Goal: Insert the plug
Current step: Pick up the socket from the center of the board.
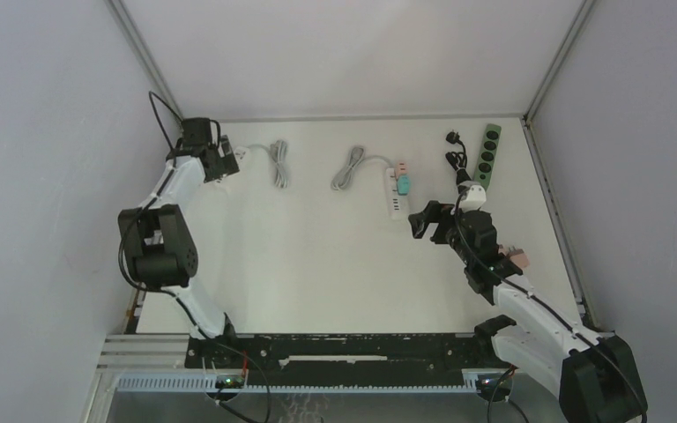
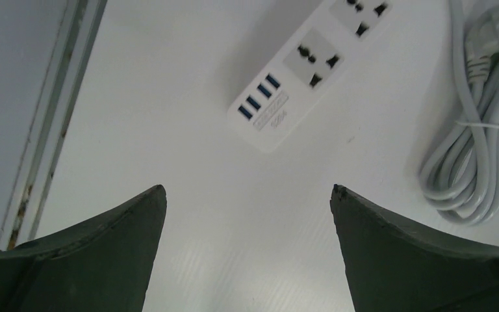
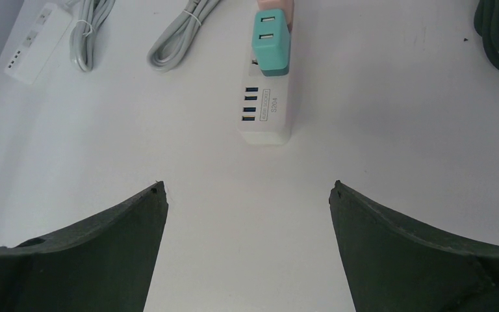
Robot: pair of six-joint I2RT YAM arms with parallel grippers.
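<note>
Two arms reach over a white desk (image 1: 317, 264), both hands empty. The left hand (image 2: 247, 188) gapes wide above a white power strip (image 2: 286, 97), and the right hand (image 3: 247, 185) is equally wide short of a second strip (image 3: 265, 117) carrying a teal adapter (image 3: 271, 44). Beside the left strip lies a coiled cable (image 2: 468, 169) ending in a loose pale plug (image 2: 490, 32), likely the one to insert. It should be light and rigid, its cord springy; pinch the moulded body across its sides, behind the pins
</note>
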